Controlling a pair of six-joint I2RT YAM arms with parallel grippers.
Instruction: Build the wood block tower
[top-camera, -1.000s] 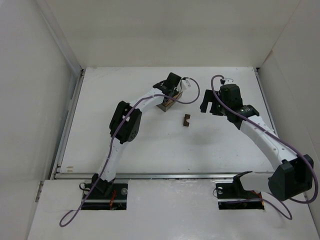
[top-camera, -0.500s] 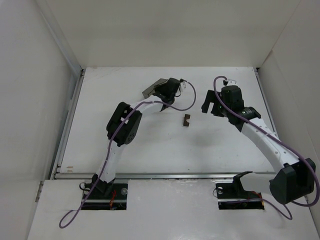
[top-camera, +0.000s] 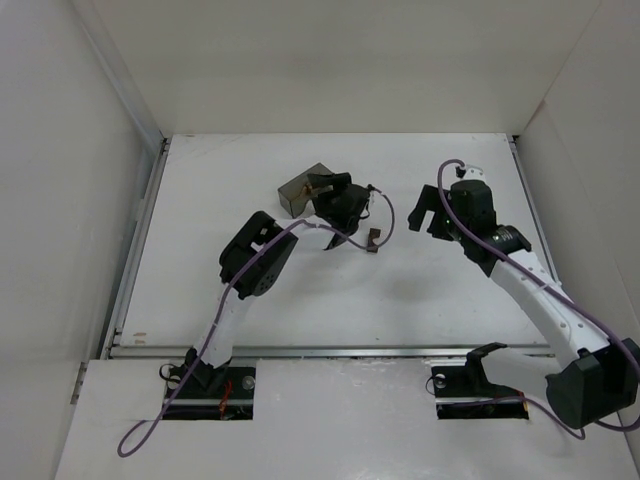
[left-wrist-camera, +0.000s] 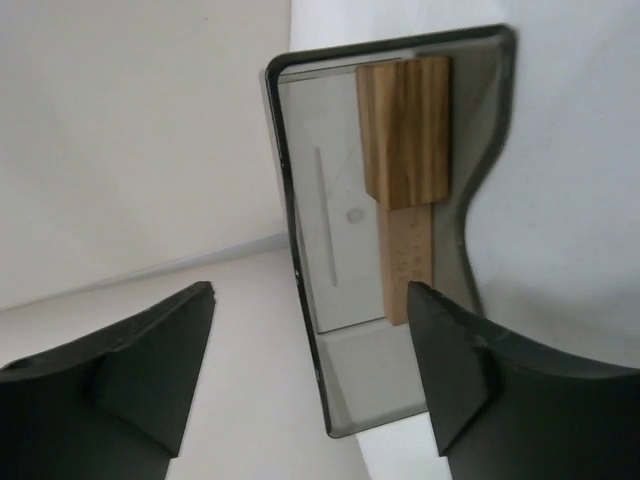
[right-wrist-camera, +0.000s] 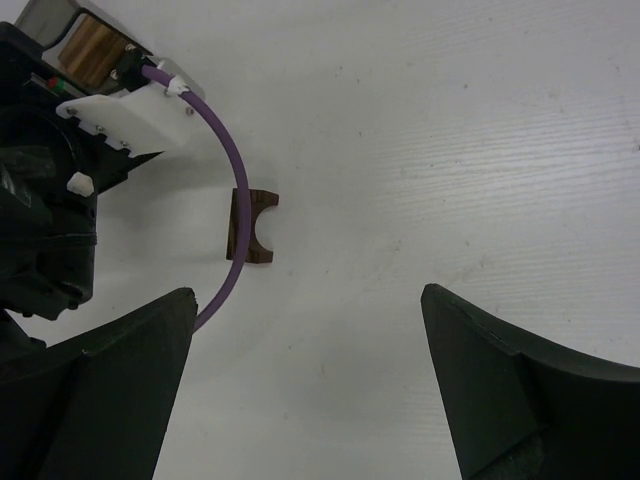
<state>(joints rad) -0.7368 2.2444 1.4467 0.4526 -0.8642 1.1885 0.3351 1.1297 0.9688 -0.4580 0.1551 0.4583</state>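
1. Toward the far edge of the worktop (top-camera: 190, 290), a little left of its middle, I am pointing my left gripper (top-camera: 322, 193) at the grey bin (top-camera: 297, 192).
2. I am keeping my left fingers (left-wrist-camera: 150, 360) spread wide and clamping nothing. The bin's near end is showing between them in the left wrist view. I cannot tell whether one finger is touching its wall.
3. Two of the wood blocks are lying inside the bin, along one of its long walls. A striped tan block (left-wrist-camera: 405, 130) is sitting at the bin's far end. A paler block (left-wrist-camera: 405, 265) is lying in line with it and touching it.
4. A dark arch block (top-camera: 375, 239) is lying flat on the worktop near its middle, somewhat closer to the far edge than to the near one. It is sitting between my two grippers, just beside my left wrist and apart from the bin.
5. My right gripper (top-camera: 428, 214) is hanging right of the middle, toward the far edge. Its fingers (right-wrist-camera: 520, 400) are parted and holding nothing, and the arch block is lying ahead of them, well apart.
6. A purple cable (right-wrist-camera: 215, 150) is looping out from my left wrist. In the right wrist view it is passing over the arch block from end to end.
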